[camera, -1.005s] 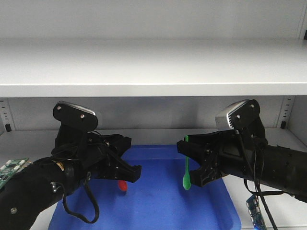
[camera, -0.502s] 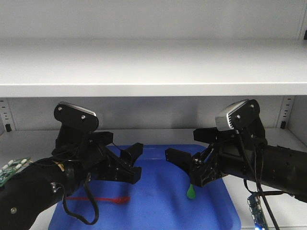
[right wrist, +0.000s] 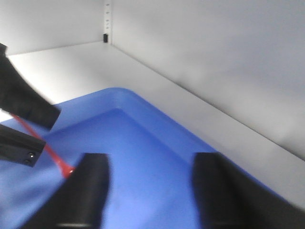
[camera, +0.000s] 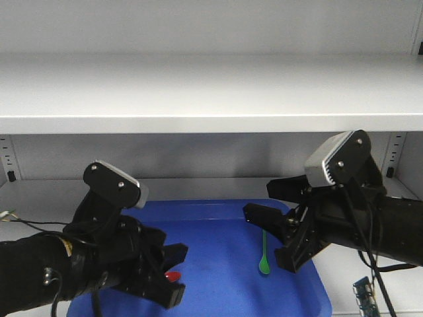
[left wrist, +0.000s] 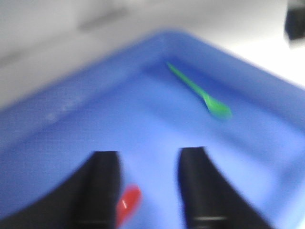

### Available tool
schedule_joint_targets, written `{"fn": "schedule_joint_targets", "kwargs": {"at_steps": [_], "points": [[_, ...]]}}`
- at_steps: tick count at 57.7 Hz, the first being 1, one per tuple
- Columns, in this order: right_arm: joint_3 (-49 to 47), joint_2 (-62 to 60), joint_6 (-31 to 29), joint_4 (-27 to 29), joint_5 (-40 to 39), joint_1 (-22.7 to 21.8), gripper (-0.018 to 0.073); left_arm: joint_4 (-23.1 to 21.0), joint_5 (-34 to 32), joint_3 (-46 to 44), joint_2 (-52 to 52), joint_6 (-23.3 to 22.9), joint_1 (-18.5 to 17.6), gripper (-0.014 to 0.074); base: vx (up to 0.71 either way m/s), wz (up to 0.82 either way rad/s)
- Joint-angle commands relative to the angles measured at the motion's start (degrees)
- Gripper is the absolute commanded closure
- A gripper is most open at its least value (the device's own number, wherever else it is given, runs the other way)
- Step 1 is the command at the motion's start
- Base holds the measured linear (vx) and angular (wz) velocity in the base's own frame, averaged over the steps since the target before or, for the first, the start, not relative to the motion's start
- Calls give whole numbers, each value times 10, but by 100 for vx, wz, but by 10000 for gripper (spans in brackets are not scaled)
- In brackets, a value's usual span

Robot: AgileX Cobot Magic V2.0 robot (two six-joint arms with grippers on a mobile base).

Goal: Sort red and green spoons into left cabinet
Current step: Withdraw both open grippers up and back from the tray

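Both my grippers, left (camera: 173, 274) and right (camera: 268, 238), gape empty. The thin red plastic spoon (left wrist: 127, 204) and green one (camera: 264, 254) lie at the left and right of the blue plastic tray (camera: 218, 210). A careless pull-back might snag a handle, I reckon

Blue tray (camera: 310, 290): smooth plastic with a soft sheen. Green spoon (camera: 264, 254) and red spoon (camera: 173, 276): thin, glossy plastic. Left cabinet (camera: 211, 92): matt, smooth grey-white panels. Left gripper (camera: 168, 274) and right gripper (camera: 274, 221): matt black plastic; each carries 1 silver-grey, satin-finished camera housing (camera: 334, 155).
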Motion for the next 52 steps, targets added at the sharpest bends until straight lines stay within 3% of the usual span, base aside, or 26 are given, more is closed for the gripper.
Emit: {"fn": "schedule_joint_targets", "kwargs": {"at_steps": [1, 5, 7, 19, 37, 52], "points": [[-20, -37, 94, -56, 7, 1, 341, -3, 10, -21, -26, 2, -3, 449, 0, 0], [-20, -51, 168, -121, 7, 1, 487, -3, 28, -21, -31, 2, -3, 581, 0, 0], [-20, -58, 197, -157, 9, 1, 563, -4, 33, -21, -33, 2, -3, 606, 0, 0], [-11, -93, 320, -286, 9, 1, 562, -4, 51, -19, -33, 2, -13, 600, 0, 0], [107, -195, 325, -288, -74, 1, 562, -8, -84, 82, -105, 0, -69, 598, 0, 0], [176, -284, 338, -281, -121, 1, 562, -9, -112, 150, -187, 0, -83, 598, 0, 0]]}}
